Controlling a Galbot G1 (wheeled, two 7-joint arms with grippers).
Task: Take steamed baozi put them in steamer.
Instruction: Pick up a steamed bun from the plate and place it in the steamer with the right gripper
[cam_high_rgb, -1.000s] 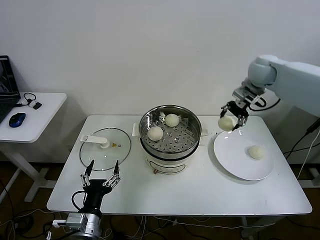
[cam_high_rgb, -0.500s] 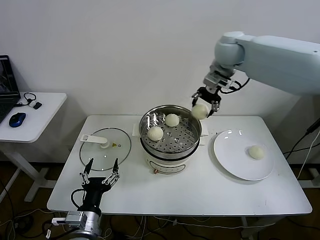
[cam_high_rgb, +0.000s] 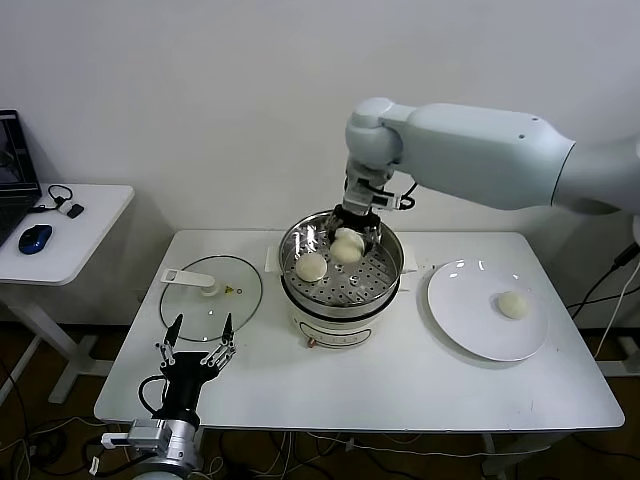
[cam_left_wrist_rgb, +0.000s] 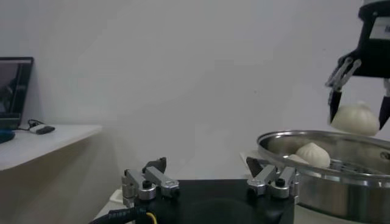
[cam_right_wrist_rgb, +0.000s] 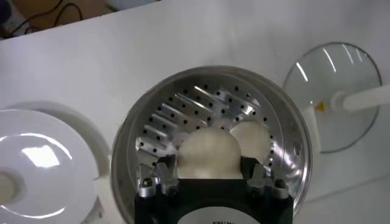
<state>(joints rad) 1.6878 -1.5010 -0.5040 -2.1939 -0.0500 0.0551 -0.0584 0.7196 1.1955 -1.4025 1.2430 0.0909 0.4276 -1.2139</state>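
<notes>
My right gripper (cam_high_rgb: 353, 232) is shut on a steamed baozi (cam_high_rgb: 346, 252) and holds it in the air above the rim of the steamer (cam_high_rgb: 368, 283). In the right wrist view the held bun (cam_right_wrist_rgb: 207, 151) fills the gap between the fingers (cam_right_wrist_rgb: 164, 175). A second baozi (cam_high_rgb: 311, 266) lies on the steamer floor to the left, and a third (cam_right_wrist_rgb: 250, 139) lies beside the held one. A further baozi (cam_high_rgb: 513, 304) rests on the white plate (cam_high_rgb: 470, 300). My left gripper (cam_high_rgb: 195, 350) is open and empty at the table's front left.
A glass lid (cam_high_rgb: 238, 275) with a white handle lies flat left of the steamer. A side table (cam_high_rgb: 60, 235) with a mouse stands at the far left. The left wrist view shows the steamer rim (cam_left_wrist_rgb: 323, 176) and my right gripper's bun (cam_left_wrist_rgb: 355, 119) above it.
My right arm has carried the baozi leftward from above the plate, over the steamer's right rim, to above the steamer basket. The left arm has stayed put.
</notes>
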